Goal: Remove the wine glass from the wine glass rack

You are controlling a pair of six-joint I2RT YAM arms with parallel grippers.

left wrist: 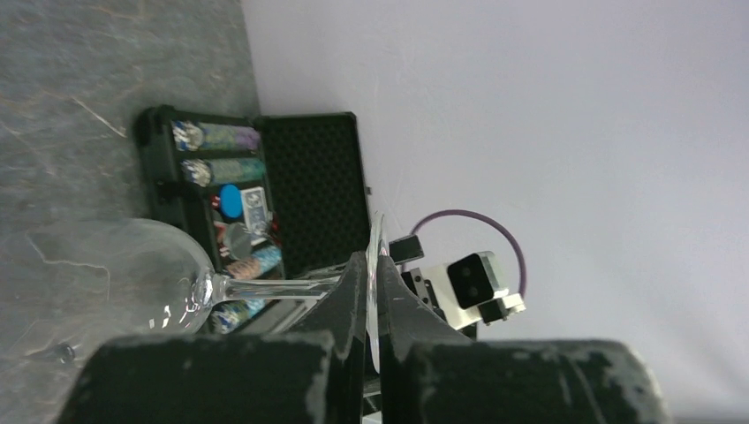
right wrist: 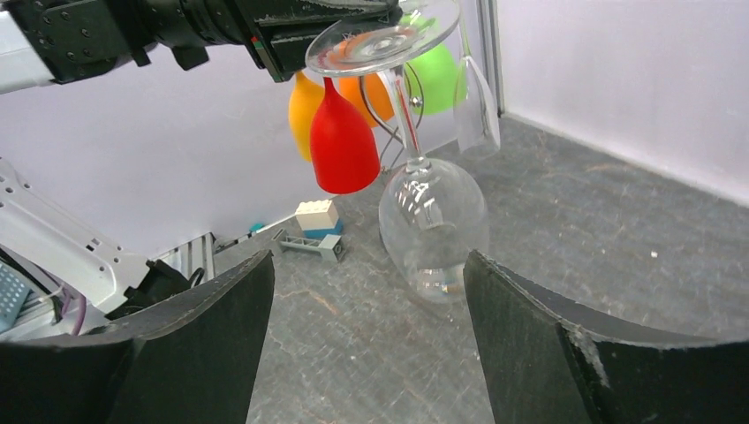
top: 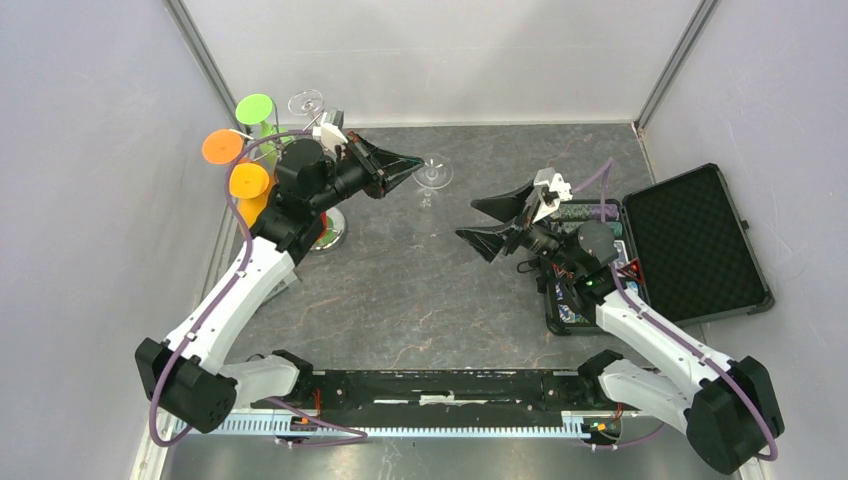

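Now grips the wine glass (top: 432, 175) by its foot, left gripper (top: 405, 165) pinched tight on the disc, bowl hanging down, off the rack (top: 328, 232) and near its right side. Leaves coloured glasses (top: 254, 108) and another clear glass (top: 305, 102) crowding the rack. Holds right gripper (top: 488, 224) spread wide, empty, farther right of the rack, beside an open black case (top: 690, 240).

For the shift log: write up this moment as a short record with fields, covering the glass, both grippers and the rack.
wine glass: clear, upside down, bowl hanging down, apart from the rack
left gripper: shut on the glass's foot
right gripper: open, empty, facing the glass
wine glass rack: far left; coloured glasses and another clear glass hang on it
black case: open, at the right
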